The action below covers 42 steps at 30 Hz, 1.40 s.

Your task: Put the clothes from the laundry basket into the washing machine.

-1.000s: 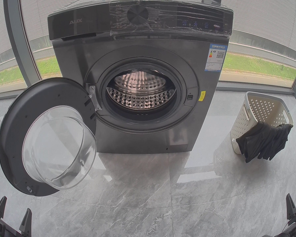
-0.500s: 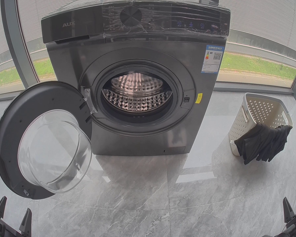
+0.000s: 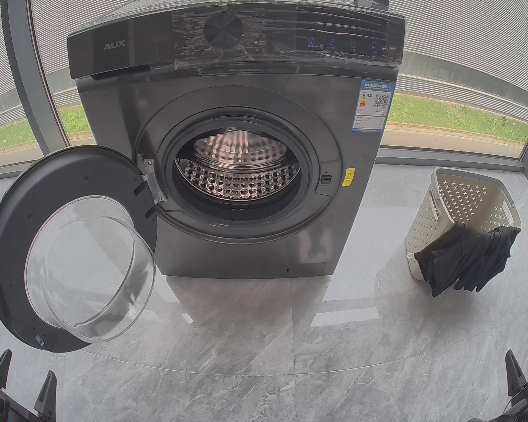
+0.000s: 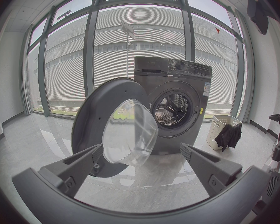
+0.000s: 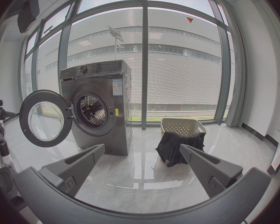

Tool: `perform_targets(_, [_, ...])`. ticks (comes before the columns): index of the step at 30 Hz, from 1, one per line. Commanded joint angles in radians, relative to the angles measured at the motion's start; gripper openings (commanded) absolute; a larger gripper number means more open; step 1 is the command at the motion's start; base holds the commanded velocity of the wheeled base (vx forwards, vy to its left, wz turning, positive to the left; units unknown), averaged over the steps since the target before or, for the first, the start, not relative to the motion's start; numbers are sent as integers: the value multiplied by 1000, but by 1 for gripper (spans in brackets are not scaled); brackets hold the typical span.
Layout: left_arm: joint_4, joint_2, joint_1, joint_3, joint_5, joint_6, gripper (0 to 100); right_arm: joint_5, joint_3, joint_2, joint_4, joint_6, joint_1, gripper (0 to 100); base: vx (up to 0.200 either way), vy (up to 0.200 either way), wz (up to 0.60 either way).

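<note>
there, black clothes (image 3: pixel 466 258) drape over the laundry basket (image 3: pixel 449 197) rim.

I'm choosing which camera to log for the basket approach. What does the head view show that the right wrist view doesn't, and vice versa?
Head view adds: the tips of the left hand low at the robot's left, and a straight look into the drum.
Right wrist view adds: the side panel of the washing machine, a white wall, and the right hand spread wide open.
Shared: the machine with its door swung open, the laundry basket on the floor, and dark clothes draped over its front rim.
</note>
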<state>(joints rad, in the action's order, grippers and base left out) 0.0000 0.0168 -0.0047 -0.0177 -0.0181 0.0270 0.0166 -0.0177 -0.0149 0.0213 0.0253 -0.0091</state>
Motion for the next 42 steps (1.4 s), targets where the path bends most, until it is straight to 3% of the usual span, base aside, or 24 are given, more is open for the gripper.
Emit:
perform_targets(1, [0,-17,0,16,0,1,100,0,18,15,0,-5,0,100,0,-200,0])
perform_targets(19, [0,-17,0,16,0,1,100,-1,18,15,-4,-15,0,100,0,-33,0])
perform_targets(42, [0,-17,0,16,0,1,100,-1,18,15,-4,-15,1,100,0,-200,0])
